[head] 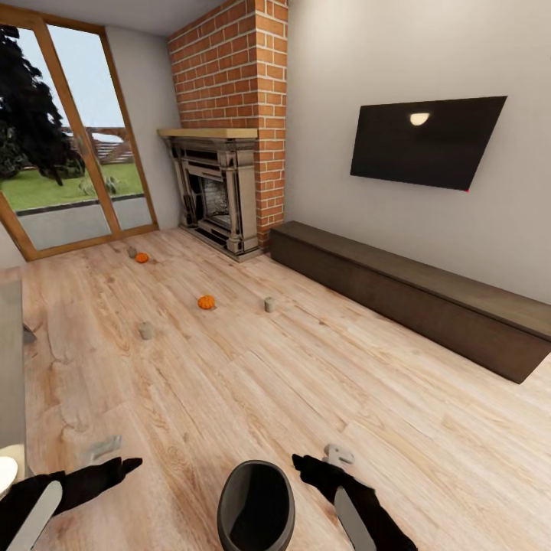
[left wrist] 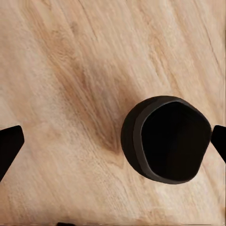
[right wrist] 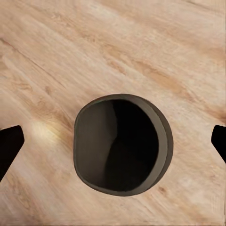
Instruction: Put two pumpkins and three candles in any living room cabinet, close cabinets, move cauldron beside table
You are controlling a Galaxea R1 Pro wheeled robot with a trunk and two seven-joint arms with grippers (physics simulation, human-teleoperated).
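Orange pumpkins (head: 206,302) dot bare floor (head: 306,398); both claws released beside cauldron (head: 255,509).

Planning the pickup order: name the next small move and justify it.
Probably roll forward toward the nearer pumpkin: both grippers, left and right, hang open and empty above the cauldron, while pumpkins and candles lie far across the floor.

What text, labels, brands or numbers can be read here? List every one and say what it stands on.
There is no readable text in these views.
The black wall-mounted television has a blank screen showing just a lamp reflection and a tiny red light at one corner.
The long dark brown wooden cabinet, red brick chimney and dark round cauldron carry no markings.
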